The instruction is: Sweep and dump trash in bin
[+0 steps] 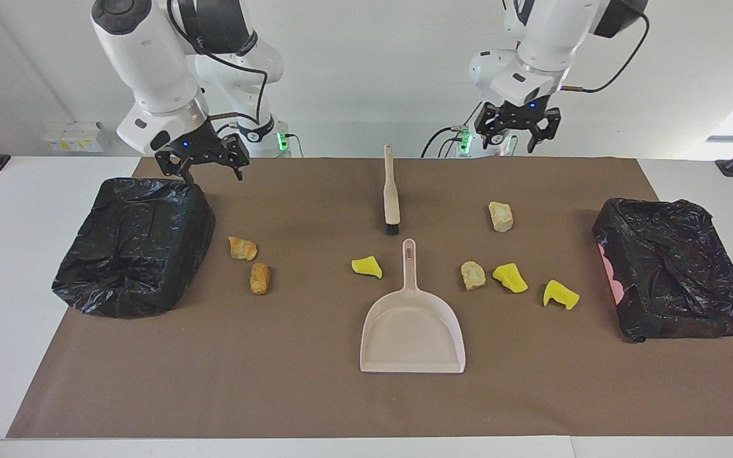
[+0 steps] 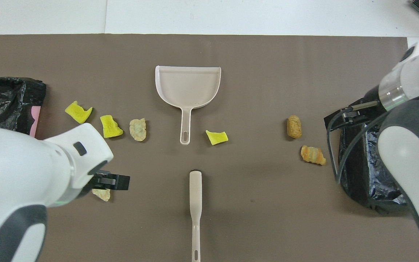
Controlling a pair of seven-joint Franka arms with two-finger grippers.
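On brown mat, dustpan [image 1: 412, 331] holds no trash [image 1: 366, 266].

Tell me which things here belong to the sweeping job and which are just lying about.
For the job:
- seven trash lumps, e.g. yellow sponge piece
- beige plastic dustpan
- beige black-bristled brush
- two black-bagged bins

Just there:
- brown table mat

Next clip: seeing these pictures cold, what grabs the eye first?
The beige dustpan lies mid-mat with the brush just nearer the robots, bristles to handle. Yellow sponge bits, orange chunks and pale lumps are scattered to either side between two black-bagged bins at the table's ends. The left gripper and right gripper hang open, empty, above the mat's robot edge.
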